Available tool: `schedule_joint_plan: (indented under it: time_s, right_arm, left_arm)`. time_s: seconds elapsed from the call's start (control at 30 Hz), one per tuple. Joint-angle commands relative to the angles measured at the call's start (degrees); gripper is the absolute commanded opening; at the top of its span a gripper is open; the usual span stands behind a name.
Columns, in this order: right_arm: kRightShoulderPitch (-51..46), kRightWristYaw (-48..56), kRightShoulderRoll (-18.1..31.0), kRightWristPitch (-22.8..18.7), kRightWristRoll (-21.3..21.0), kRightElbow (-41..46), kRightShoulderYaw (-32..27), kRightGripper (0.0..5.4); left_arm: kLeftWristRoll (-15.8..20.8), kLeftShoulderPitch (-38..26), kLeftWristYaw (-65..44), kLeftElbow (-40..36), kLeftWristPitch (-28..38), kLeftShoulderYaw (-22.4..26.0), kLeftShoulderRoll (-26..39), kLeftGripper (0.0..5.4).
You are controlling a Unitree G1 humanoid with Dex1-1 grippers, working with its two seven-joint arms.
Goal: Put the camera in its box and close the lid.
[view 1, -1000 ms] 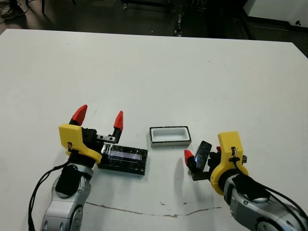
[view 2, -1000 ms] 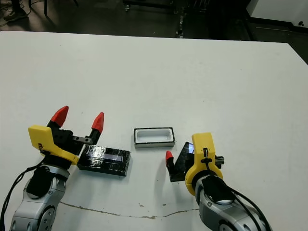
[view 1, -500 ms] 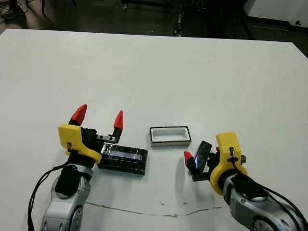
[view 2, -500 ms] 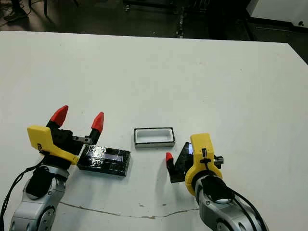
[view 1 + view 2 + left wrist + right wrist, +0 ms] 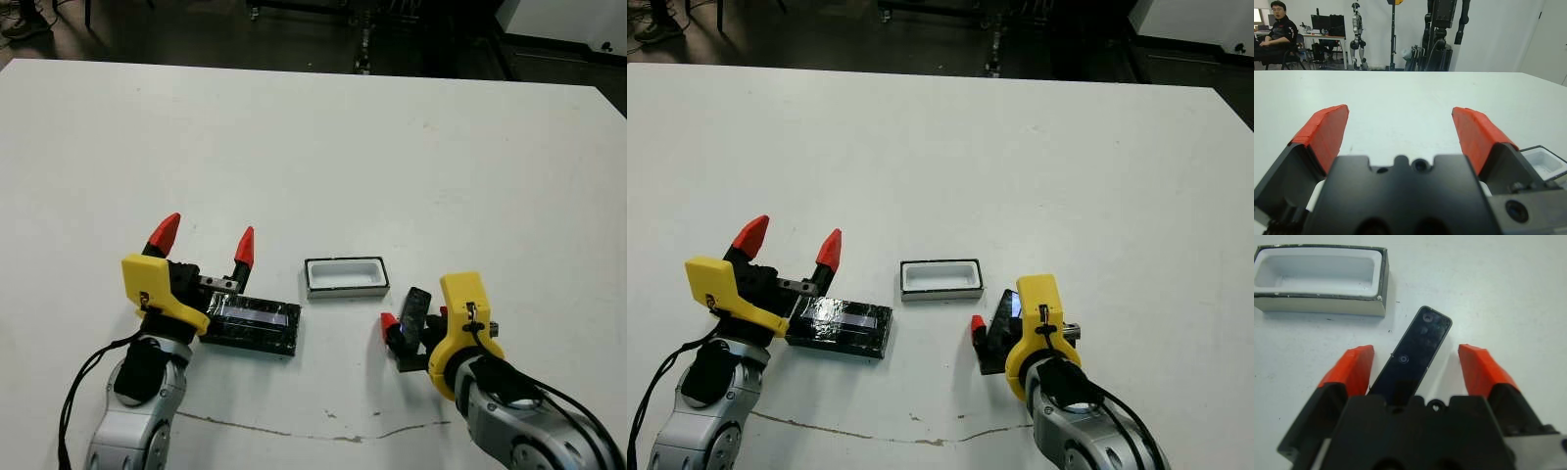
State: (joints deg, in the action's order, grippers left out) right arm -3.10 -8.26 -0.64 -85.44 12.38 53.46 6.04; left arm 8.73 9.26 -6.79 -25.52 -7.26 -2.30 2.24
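Note:
The camera [image 5: 1413,352], a slim glossy black bar, lies slanted on the table between the fingers [image 5: 1349,369] of my right gripper [image 5: 411,323]. That gripper is open around it and neither pad touches it. The camera's near end is hidden under the gripper's body. The box [image 5: 345,276], a white tray with a dark rim, sits just beyond the camera with nothing in it [image 5: 1317,276]. The lid [image 5: 253,323], flat and black with a pale strip, lies left of the box. My left gripper [image 5: 206,235] stands open over the lid's left end and holds nothing.
A thin dark line [image 5: 294,429] runs across the white table [image 5: 323,147] near its front edge. Beyond the far edge are a dark floor and equipment legs [image 5: 364,39]. A seated person [image 5: 1276,32] and robot stands [image 5: 1442,34] show past the table.
My right gripper has crept slightly toward the front edge, and its visible red fingertip is a touch nearer the camera. The camera has turned slightly; the box, lid and left gripper have hardly moved.

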Motion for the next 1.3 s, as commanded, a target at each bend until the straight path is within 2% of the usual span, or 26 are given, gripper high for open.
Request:
schedule_joint_plan:
  time_s: [0.03,0.53,0.73,0.97,1.1,1.3]
  right_arm:
    - [-0.6,0.6,0.8,-1.2,-1.0,-0.1,-0.1,3.82]
    - [-0.2,1.4,-2.7,-2.2,-3.5,0.0,-1.5,1.68]
    - [-0.1,1.6,-3.3,-1.9,-4.5,0.1,-1.6,1.66]
    - [-0.4,3.1,-1.2,-0.8,-4.6,0.4,-1.0,1.66]
    - [-0.7,4.1,1.7,0.3,-4.7,0.8,0.0,1.66]
    - [-4.0,9.5,5.0,8.0,-2.9,1.7,-3.4,1.66]
  left_arm:
    - [-0.2,0.9,0.0,-0.2,0.8,0.1,0.1,5.4]
    - [0.3,0.9,0.1,-0.7,1.1,0.0,0.0,5.4]
    - [0.2,0.8,0.1,-0.6,1.2,0.0,0.0,5.4]
    - [-0.1,0.8,0.2,-0.7,1.1,-0.1,0.1,5.4]
    - [0.1,0.8,0.0,-0.6,1.3,-0.1,0.1,5.4]
    - [0.4,0.7,0.1,-0.5,1.2,-0.1,-0.1,5.4]
